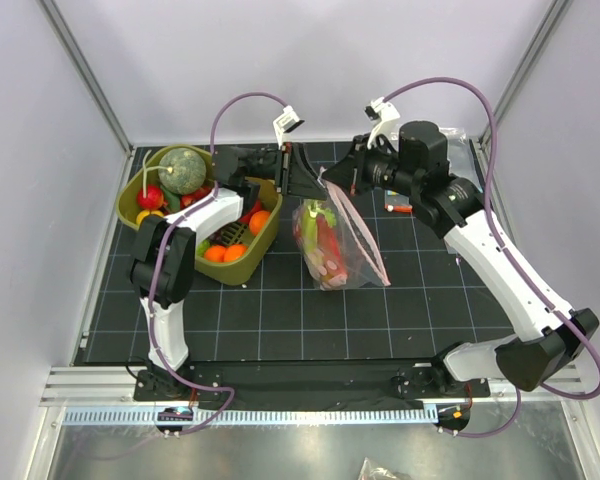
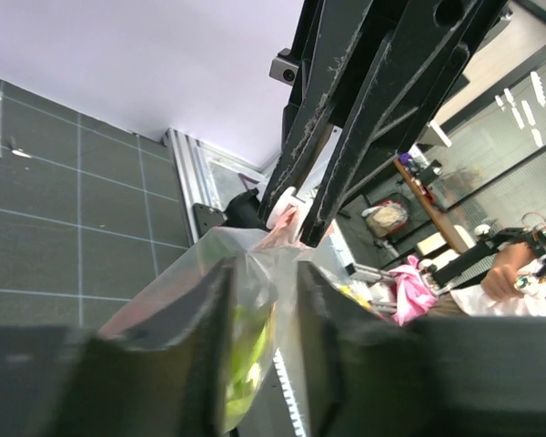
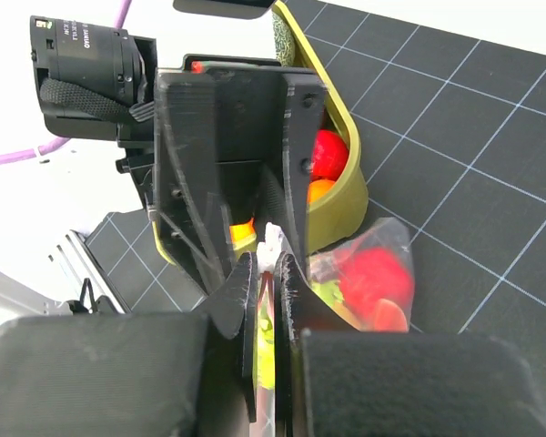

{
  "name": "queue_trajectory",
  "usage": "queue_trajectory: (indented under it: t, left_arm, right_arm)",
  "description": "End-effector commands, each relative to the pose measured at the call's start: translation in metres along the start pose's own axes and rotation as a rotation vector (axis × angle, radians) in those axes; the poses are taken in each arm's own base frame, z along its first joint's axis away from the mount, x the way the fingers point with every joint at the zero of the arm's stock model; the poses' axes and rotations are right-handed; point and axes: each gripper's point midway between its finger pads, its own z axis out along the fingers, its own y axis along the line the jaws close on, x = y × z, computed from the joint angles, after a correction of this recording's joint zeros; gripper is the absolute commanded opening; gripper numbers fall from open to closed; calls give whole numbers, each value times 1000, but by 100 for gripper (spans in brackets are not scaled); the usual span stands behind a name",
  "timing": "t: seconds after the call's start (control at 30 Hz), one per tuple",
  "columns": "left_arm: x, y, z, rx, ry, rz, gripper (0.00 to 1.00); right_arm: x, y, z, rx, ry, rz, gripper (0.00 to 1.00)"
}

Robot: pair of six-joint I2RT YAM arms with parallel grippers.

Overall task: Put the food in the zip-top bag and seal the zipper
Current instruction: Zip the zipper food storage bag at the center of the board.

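Note:
The zip-top bag [image 1: 348, 255] hangs above the black mat at the centre, with food [image 1: 320, 235] inside: red, green and yellow pieces. Its pinkish zipper [image 1: 365, 245] runs down the right edge. My right gripper [image 1: 333, 188] is shut on the bag's top corner; in the right wrist view [image 3: 268, 264] its jaws pinch the film, with red food [image 3: 373, 278] in the bag [image 3: 396, 241] beside them. My left gripper [image 1: 316, 184] meets it from the left. In the left wrist view [image 2: 264, 270] its jaws stand a little apart, with bag film [image 2: 164, 300] and green food [image 2: 250, 355] between them.
An olive-green bin [image 1: 250, 266] with oranges [image 1: 235, 252], a green melon [image 1: 183, 170] and other toy food stands at the back left, under my left arm. Its wall [image 3: 341, 196] is just left of the bag. A flat clear bag with an orange strip [image 1: 400, 208] lies at the back right.

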Motion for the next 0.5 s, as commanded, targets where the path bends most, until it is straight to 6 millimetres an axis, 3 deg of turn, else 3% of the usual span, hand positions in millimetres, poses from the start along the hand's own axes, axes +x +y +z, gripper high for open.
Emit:
queue_trajectory:
  t: [0.0,0.1,0.23,0.37,0.4,0.47]
  left_arm:
    - [-9,-25,-1,44,-9,230,42]
    - [-13,-28,-3,42,-8,243,61]
    - [-18,-32,-2,46,-16,260,61]
    - [-21,-32,-1,48,-24,258,43]
    - [-21,-30,-1,48,-25,252,29]
    - [-25,-31,0,50,-31,252,16]
  right_arm:
    - [-18,18,-20,-46,-64,-44,1]
    - [-15,23,-23,-72,-51,-52,1]
    - [-17,33,-27,-116,-41,-51,1]
    - [-20,41,-30,-150,-37,-55,1]
    - [-20,41,-30,-152,-36,-57,1]
    - [-19,41,-29,-156,-30,-54,1]
